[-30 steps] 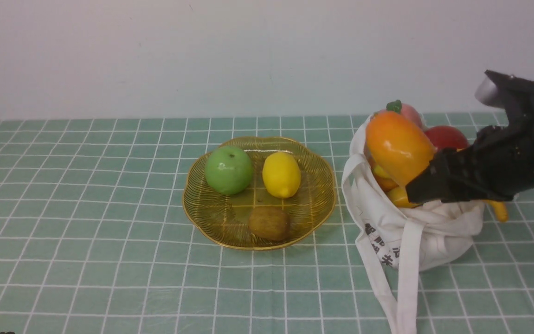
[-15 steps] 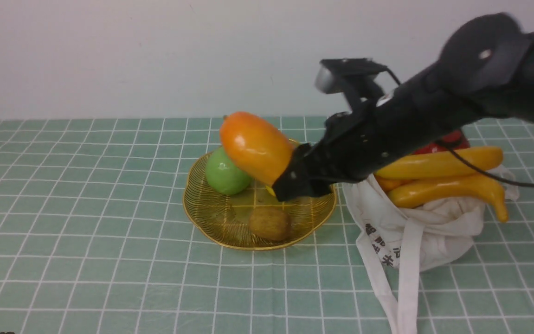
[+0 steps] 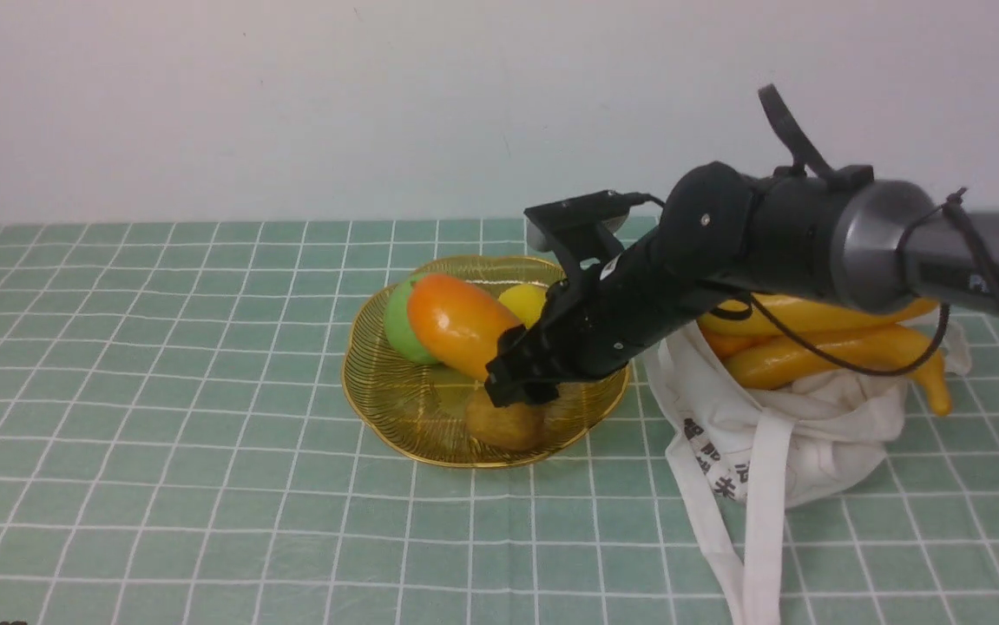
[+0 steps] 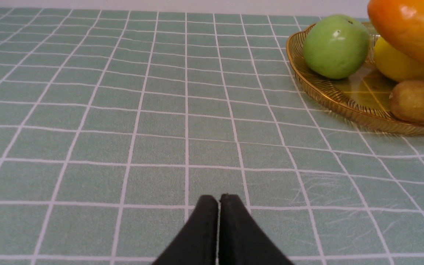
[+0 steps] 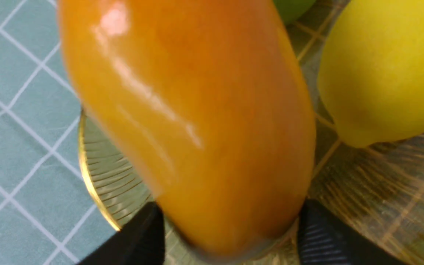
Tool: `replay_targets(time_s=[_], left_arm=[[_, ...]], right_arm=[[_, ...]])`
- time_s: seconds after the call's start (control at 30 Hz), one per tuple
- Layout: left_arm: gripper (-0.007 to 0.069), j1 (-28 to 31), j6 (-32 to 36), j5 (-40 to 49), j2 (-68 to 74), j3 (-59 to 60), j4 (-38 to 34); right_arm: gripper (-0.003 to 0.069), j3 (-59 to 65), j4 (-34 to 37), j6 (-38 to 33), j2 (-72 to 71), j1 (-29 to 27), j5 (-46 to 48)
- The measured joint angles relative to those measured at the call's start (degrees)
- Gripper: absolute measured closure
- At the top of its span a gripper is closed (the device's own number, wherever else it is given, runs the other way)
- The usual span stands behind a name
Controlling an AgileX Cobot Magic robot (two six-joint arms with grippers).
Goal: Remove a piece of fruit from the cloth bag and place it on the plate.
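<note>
Green-checked tablecloth, mango-like fruit partly hiding the green fruit.

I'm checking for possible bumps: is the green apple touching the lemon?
Apart: the front view hides the gap, but in the left wrist view a strip of dish shows between the green apple and the lemon.

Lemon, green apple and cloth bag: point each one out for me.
Lemon (image 3: 522,301): front view, its exposed upper side.
Green apple (image 4: 335,46): left wrist view, middle of its side.
Cloth bag (image 3: 820,460): front view, lower white fabric.
</note>
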Motion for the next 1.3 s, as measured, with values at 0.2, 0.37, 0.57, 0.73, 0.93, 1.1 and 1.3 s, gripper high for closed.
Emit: replay_targets(time_s=[0.2, 0.37, 0.57, 0.73, 0.93, 1.1, 1.3], left_arm=[[0.0632, 0.00, 0.00, 0.00, 0.00, 0.00, 0.00], [0.0632, 0.00, 0.00, 0.00, 0.00, 0.00, 0.00], [0.0632, 0.00, 0.00, 0.00, 0.00, 0.00, 0.00], [0.0632, 0.00, 0.00, 0.00, 0.00, 0.00, 0.00], [0.0632, 0.00, 0.00, 0.00, 0.00, 0.00, 0.00], [0.0632, 0.00, 0.00, 0.00, 0.00, 0.00, 0.00], [0.0632, 0.00, 0.00, 0.00, 0.00, 0.00, 0.00]], right_arm=[[0.0017, -0.14, -0.21, -0.06, 0.02, 0.00, -0.94], [-0.0030, -0.18, -0.35, -0.06, -0.88, 0.00, 2.68], [0.0045, -0.18, -0.87, 0.55, -7.90, -0.95, 11.16], [0.0298, -0.18, -3.93, 6.17, -19.57, -4.49, 19.78], [0.0620, -0.18, -11.59, 10.08, -32.75, -7.19, 31.58], [0.0670, 0.07, -18.35, 14.23, -42.41, -7.29, 32.88], [0.0673, 6.05, -22.67, 17.89, -55.69, -7.31, 33.05]])
